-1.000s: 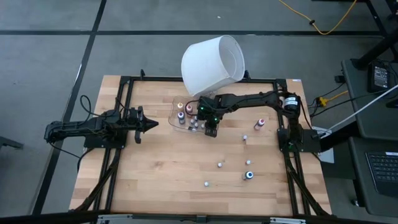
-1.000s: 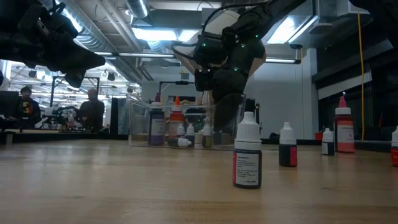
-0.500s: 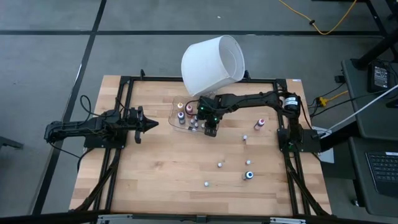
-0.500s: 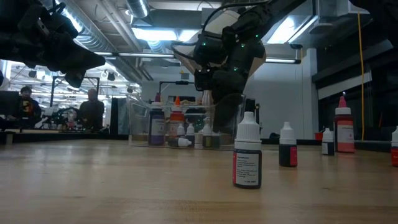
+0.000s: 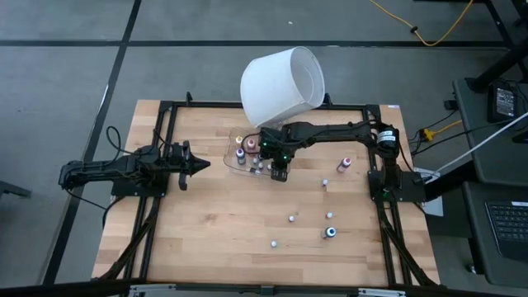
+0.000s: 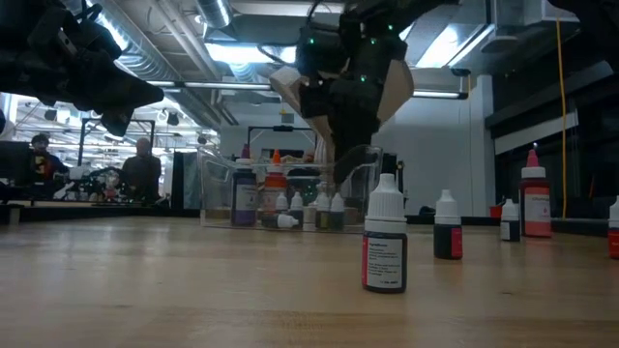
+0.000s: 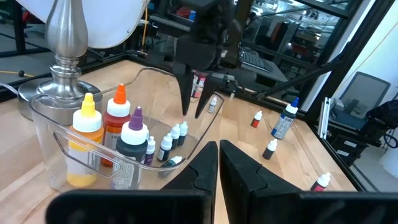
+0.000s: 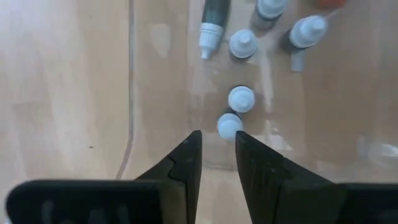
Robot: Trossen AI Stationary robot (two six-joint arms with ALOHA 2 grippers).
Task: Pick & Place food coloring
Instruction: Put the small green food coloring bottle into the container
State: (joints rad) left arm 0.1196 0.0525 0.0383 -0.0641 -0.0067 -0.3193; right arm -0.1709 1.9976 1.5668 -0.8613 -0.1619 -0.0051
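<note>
The food coloring bottles are split in two groups. Several stand or lie in the clear plastic tray [image 5: 233,153], among them tall orange, yellow and purple-capped ones [image 7: 118,121] and tiny white-capped ones [image 8: 241,98]. Others stand loose on the wood [image 5: 330,232] [image 6: 385,237]. My right gripper [image 5: 280,172] [image 8: 217,140] hangs over the tray's near side, fingers pointing down and slightly open. It is above a white-capped bottle [image 8: 229,126] without touching it. My left gripper [image 5: 202,163] [image 7: 219,155] hovers shut to the tray's left.
A lamp with a big white shade [image 5: 280,82] and a metal base [image 7: 65,56] stands just behind the tray. Loose bottles dot the table's right half [image 5: 346,163] [image 5: 293,218] [image 5: 274,244]. Bare wood lies toward the near left [image 5: 190,231]. People show far behind [image 6: 145,169].
My right gripper has risen straight up from inside the tray. A small white-capped bottle now stands in the tray below where its fingers were.
</note>
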